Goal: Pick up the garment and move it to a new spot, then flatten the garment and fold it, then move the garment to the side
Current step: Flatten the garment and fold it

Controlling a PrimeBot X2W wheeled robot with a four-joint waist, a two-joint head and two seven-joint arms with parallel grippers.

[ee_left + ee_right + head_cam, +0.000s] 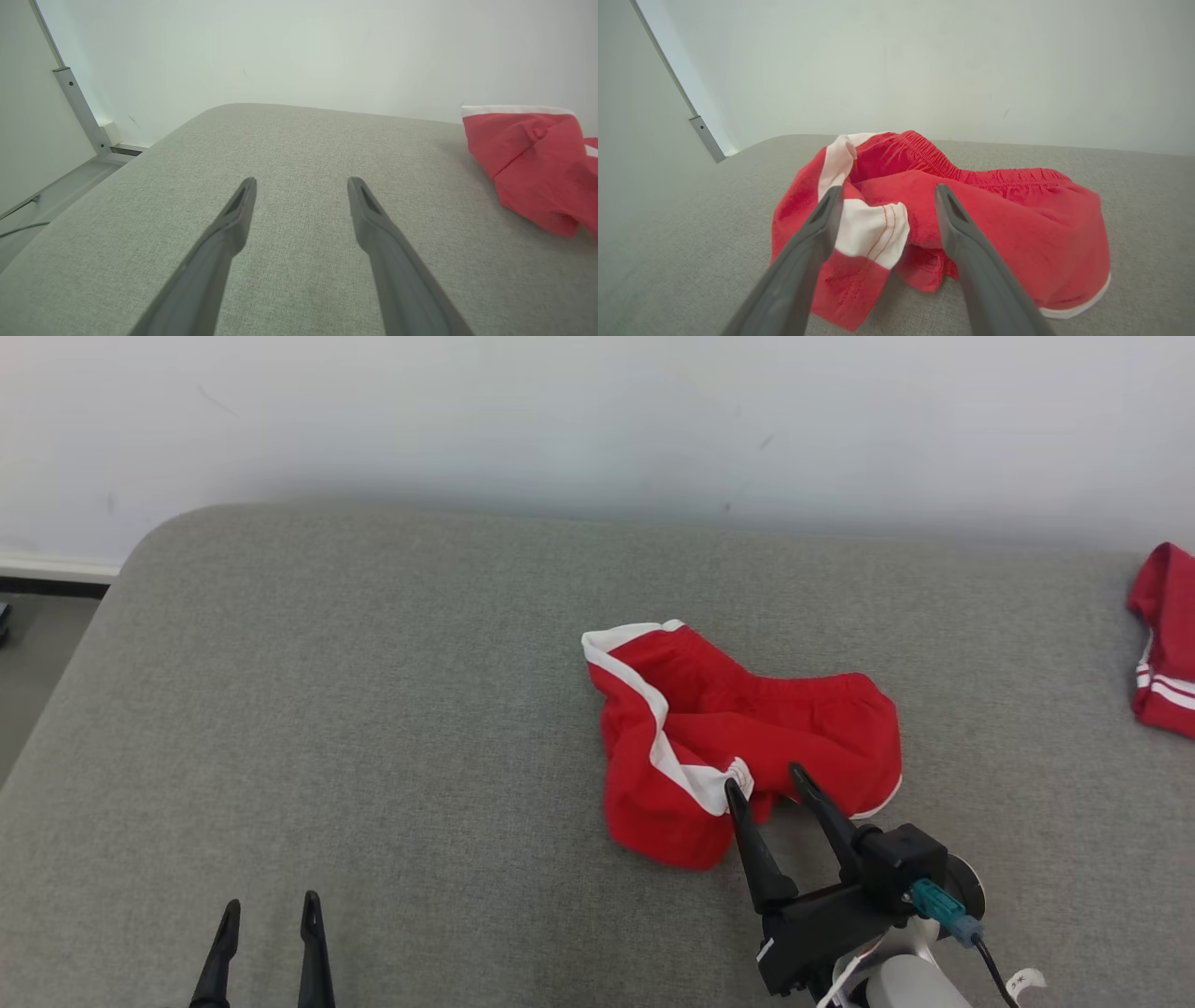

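Observation:
The garment [747, 737] is a pair of red shorts with white trim, lying crumpled right of centre on a grey padded surface [392, 709]. My right gripper [766, 781] is open at the garment's near edge, its fingertips on either side of a white-trimmed fold. In the right wrist view the garment [999, 219] lies bunched between and beyond my right gripper [887, 196], with the white fold between the fingers. My left gripper [271, 907] is open at the lower left, over bare surface. In the left wrist view my left gripper [301, 184] stands open and the garment [532, 158] lies off to the right.
Another red piece of clothing with white stripes [1162, 635] lies at the surface's far right edge. A pale wall [597, 420] runs behind the surface. The surface's left edge drops to the floor [28, 663]. A metal post [81, 109] stands to the left.

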